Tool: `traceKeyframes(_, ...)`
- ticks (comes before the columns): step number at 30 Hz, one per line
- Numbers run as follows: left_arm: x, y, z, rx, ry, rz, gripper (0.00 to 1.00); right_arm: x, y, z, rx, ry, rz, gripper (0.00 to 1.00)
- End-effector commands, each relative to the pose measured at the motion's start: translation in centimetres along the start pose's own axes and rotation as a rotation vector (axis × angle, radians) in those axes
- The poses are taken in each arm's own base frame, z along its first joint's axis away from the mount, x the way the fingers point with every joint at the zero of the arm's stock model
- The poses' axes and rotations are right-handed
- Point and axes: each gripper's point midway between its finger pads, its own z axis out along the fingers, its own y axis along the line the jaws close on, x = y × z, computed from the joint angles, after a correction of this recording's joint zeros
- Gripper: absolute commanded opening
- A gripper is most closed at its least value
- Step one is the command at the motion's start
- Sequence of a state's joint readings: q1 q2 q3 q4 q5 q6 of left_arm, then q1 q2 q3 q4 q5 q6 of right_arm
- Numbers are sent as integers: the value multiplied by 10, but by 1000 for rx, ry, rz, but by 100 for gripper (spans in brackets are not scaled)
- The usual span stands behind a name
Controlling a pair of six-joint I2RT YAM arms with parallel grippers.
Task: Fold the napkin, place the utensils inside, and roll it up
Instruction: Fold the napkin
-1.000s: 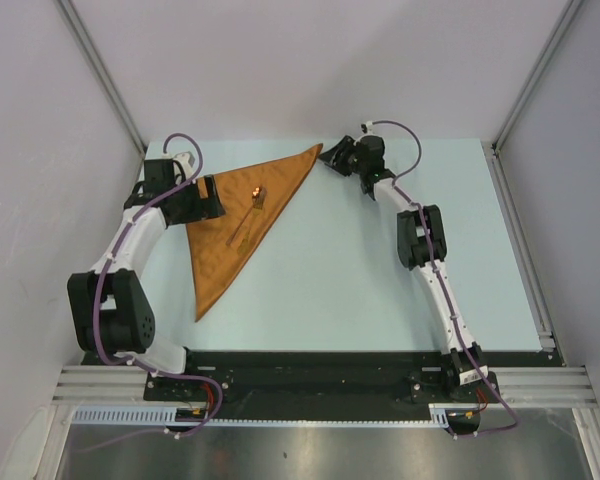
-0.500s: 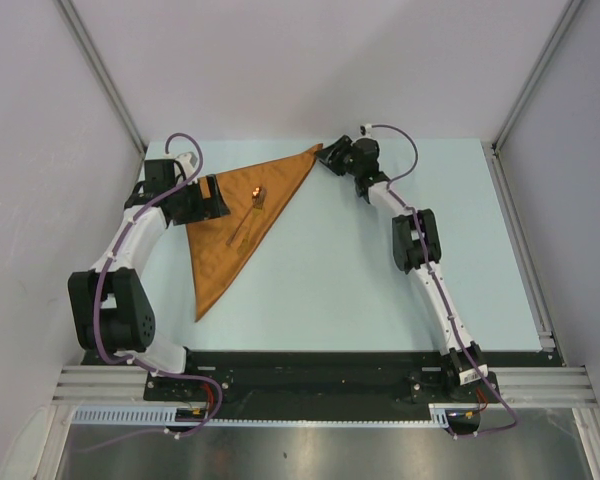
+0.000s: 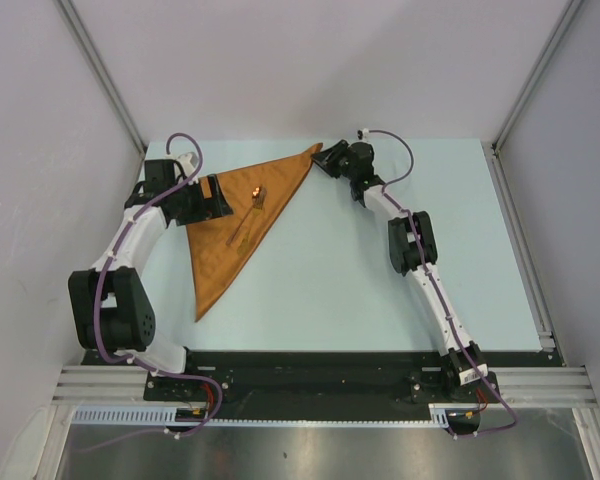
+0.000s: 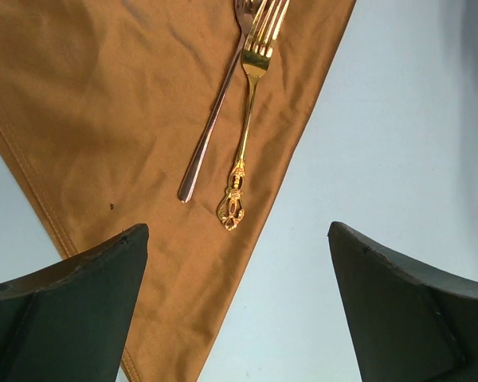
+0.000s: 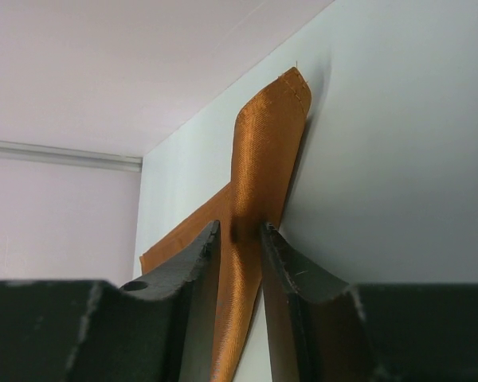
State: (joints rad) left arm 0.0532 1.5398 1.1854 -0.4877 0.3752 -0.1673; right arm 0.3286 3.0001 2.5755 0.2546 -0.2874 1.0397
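Observation:
The rust-orange napkin (image 3: 230,235) lies folded into a triangle on the pale table. Two utensils (image 3: 250,208) lie side by side on it. In the left wrist view they are a gold fork (image 4: 248,111) with an ornate handle and a copper fork (image 4: 213,126) whose tines are cut off at the top edge. My left gripper (image 3: 217,203) is open over the napkin's left corner, and in its wrist view (image 4: 237,232) nothing is between its jaws. My right gripper (image 3: 323,160) is closing on the napkin's far right corner (image 5: 263,151), which stands up between its fingers (image 5: 199,263).
Grey walls enclose the table on three sides, with the back wall just behind the napkin's far right corner. The black mounting rail (image 3: 310,370) runs along the near edge. Bare table (image 3: 460,230) lies right of the napkin.
My right gripper has shifted a little left onto the napkin's far corner, and its arm has leaned left. The left arm, the napkin and the utensils have not moved.

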Motion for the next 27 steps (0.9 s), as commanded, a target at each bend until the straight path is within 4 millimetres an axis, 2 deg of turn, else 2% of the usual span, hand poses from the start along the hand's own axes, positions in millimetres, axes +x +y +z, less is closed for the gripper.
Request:
traceKeyframes(1, -19, -9, -4, 48, -49, -5, 99, 22, -42, 2, 110, 25, 37, 29)
traceKeyframes(13, -21, -10, -7, 75, -54, -23, 99, 20, -43, 3, 124, 5, 45, 15)
traceKeyframes(15, -21, -10, -7, 77, -54, -25, 99, 20, -43, 3, 120, 5, 45, 7)
traceKeyframes(18, -20, -9, -7, 77, -51, -28, 99, 20, -42, 3, 112, 8, 41, 1)
traceKeyframes(20, -20, -9, -7, 76, -51, -29, 99, 22, -43, 2, 106, 13, 41, 0)
traceKeyframes(23, -21, -8, -8, 75, -55, -29, 99, 14, -34, -2, 91, 4, 11, 0)
traceKeyframes(24, -21, -8, -9, 75, -57, -28, 99, 20, -46, -6, 120, 15, 12, 0)
traceKeyframes(25, -21, -7, -9, 73, -58, -32, 99, 10, -30, -8, 93, -5, -11, 0)
traceKeyframes(26, -22, -8, -9, 74, -59, -30, 99, 6, -26, -11, 88, -12, -17, 0)
traceKeyframes(27, -23, -8, -10, 74, -63, -31, 99, 11, -41, -16, 118, -2, -13, 0)
